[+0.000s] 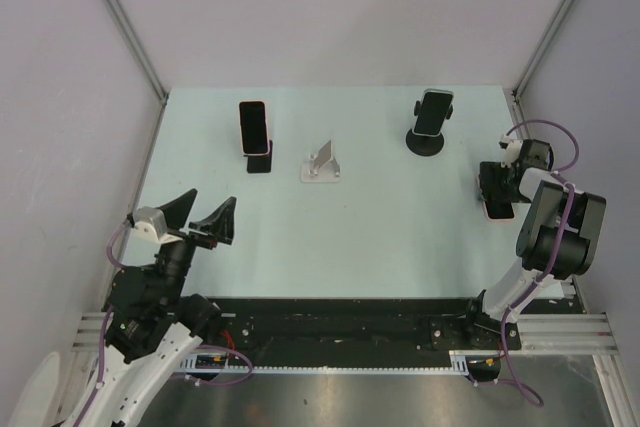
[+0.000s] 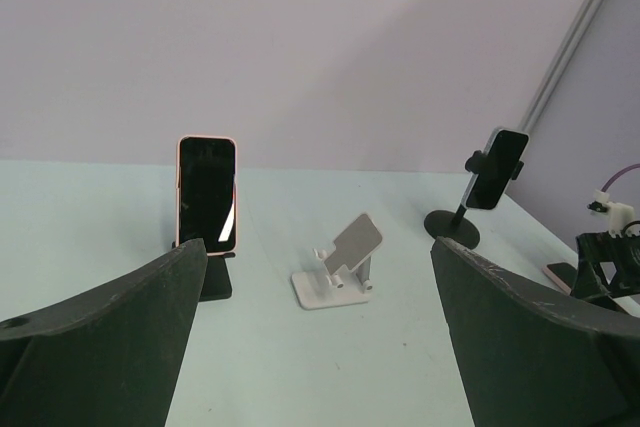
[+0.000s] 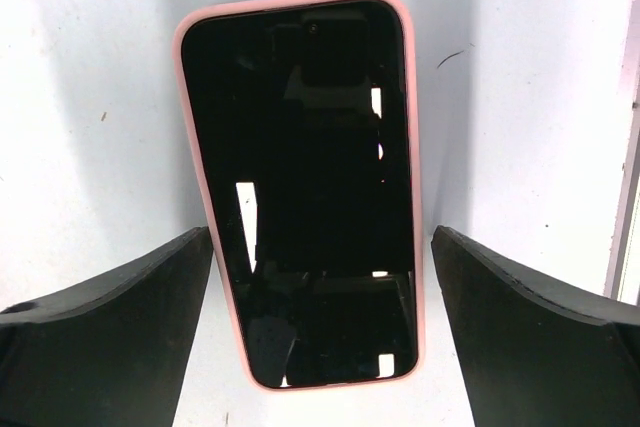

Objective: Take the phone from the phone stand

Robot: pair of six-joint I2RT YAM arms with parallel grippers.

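Your right gripper (image 3: 321, 232) stands wide open and holds nothing. Its two fingers (image 3: 110, 327) sit on either side of the pink-cased phone (image 3: 305, 197), close beside its long edges, and on the right side at least a sliver of table (image 3: 90, 97) shows between finger and case. The phone lies flat and screen up near the table's right edge, beside the right arm. That looks like a set-down spot chosen well apart from the stands, so nothing gets knocked. From this, the removal itself looks done. What is left for you is to lift straight up and clear, so the fingers do not drag the case.

Your left gripper (image 1: 212, 197) is fully open too and empty. It hangs near its base on the left, out of the way, with its camera facing the stands.

There are three holders:
- **White folding stand** (image 1: 322, 164): it sits mid-table and is empty, so it is likely where this phone came from.
- **Black stand** (image 1: 259, 161): to the left of the white one, it carries an upright phone (image 1: 253, 125) leaning back against it.
- **Round-base clamp stand** (image 1: 427, 139): far right, it grips a dark phone (image 1: 433, 113) above the table.
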